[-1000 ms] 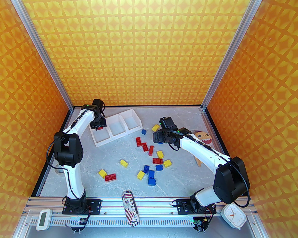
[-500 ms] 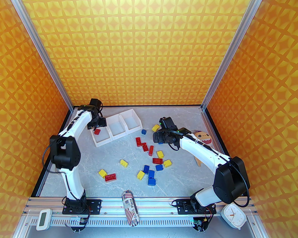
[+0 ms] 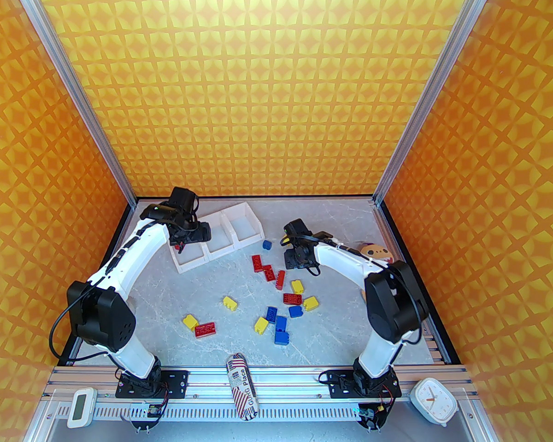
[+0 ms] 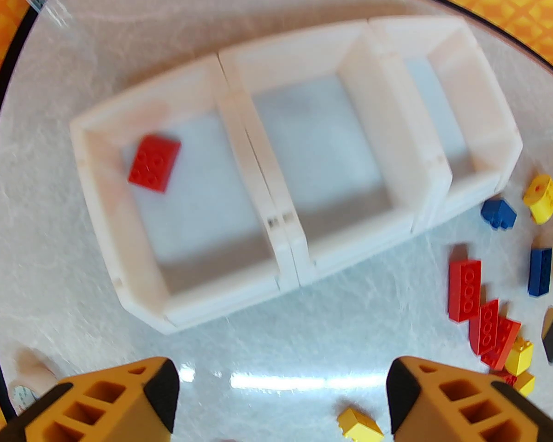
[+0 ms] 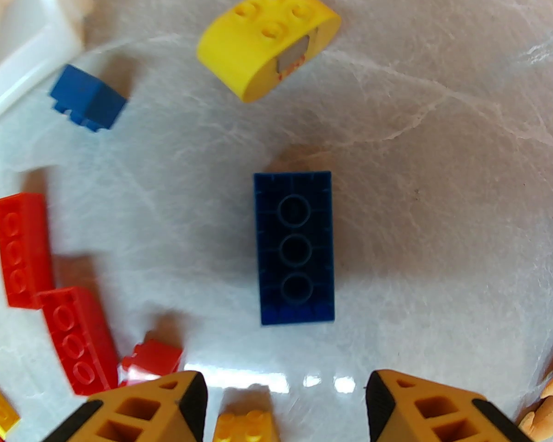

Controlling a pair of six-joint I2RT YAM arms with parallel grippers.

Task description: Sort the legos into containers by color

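The containers (image 3: 232, 228) are three joined white bins at the back left. One red lego (image 4: 154, 164) lies in the left bin (image 4: 101, 187); the other two bins hold nothing. My left gripper (image 4: 283, 398) hovers open above the bins, also seen from above (image 3: 186, 242). My right gripper (image 5: 285, 403) is open just short of a blue lego (image 5: 295, 247) lying studs-down. A yellow rounded lego (image 5: 267, 35) and a small blue one (image 5: 87, 97) lie beyond it. Several red, yellow and blue legos (image 3: 281, 299) are scattered mid-table.
An orange plush monster (image 3: 375, 251) sits behind my right arm. A printed roll (image 3: 242, 385) lies on the front rail, with a timer (image 3: 82, 405) and a clock (image 3: 431, 401) at the near corners. Red legos (image 5: 73, 329) lie left of my right gripper.
My left gripper opened and dropped the red lego into the left bin, then swung right. My right arm folded back and its gripper shifted slightly left.
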